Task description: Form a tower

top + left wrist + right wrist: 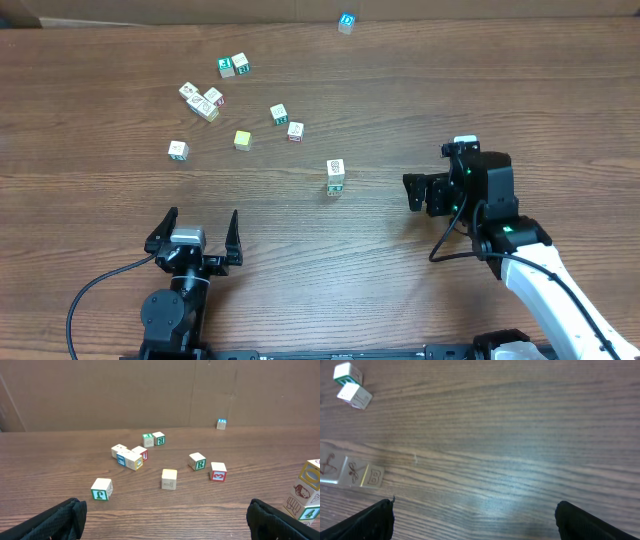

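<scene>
The tower (335, 177) is a slim upright stack of small wooden picture cubes near the table's middle, with a white dark-marked cube on top. My right gripper (413, 192) stands open to its right, facing it, a short gap away and holding nothing. In the right wrist view the tower (351, 473) shows at the left edge, turned sideways in the picture, beyond the open gripper (475, 525). My left gripper (197, 232) rests open near the front edge, empty. From the left wrist the tower (306, 492) stands at the far right, ahead of the open gripper (167, 527).
Several loose cubes lie scattered at the back left: a pair (233, 66), a cluster (202, 100), a yellow cube (242, 139), a red-marked one (295, 130) and a single one (178, 149). A blue cube (346, 22) sits at the far edge by a cardboard wall.
</scene>
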Available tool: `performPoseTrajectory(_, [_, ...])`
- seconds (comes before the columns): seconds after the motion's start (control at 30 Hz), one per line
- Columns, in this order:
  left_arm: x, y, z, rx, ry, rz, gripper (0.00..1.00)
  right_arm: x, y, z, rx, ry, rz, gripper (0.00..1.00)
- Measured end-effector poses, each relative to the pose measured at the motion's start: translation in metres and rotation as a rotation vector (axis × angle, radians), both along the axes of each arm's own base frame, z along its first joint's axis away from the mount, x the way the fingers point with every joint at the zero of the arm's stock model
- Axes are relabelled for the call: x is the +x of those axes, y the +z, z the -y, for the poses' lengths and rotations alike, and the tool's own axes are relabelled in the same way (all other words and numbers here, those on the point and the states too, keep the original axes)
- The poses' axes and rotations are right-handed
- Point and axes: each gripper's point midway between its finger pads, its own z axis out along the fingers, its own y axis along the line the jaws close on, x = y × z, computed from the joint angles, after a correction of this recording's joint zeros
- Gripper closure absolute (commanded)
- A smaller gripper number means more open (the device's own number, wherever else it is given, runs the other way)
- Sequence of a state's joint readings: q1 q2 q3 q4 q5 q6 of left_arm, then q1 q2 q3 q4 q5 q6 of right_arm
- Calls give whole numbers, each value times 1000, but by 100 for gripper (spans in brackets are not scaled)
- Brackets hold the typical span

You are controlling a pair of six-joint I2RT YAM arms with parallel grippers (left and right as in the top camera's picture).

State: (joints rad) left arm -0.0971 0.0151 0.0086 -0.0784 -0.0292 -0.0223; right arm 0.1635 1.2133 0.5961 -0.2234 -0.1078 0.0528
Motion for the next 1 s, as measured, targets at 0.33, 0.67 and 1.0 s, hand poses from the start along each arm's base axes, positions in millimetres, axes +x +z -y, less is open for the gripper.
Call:
performPoseTrajectory(0.33, [0, 0, 0, 0, 0, 0, 1, -14, -31, 2, 4, 2, 11, 0])
performPoseTrajectory(0.67, [0, 0, 0, 0, 0, 0, 0, -18, -36, 2, 5, 6, 0, 0])
performPoseTrajectory(1.0, [0, 0, 0, 0, 0, 0, 1, -42, -65, 6, -6, 5, -73, 0])
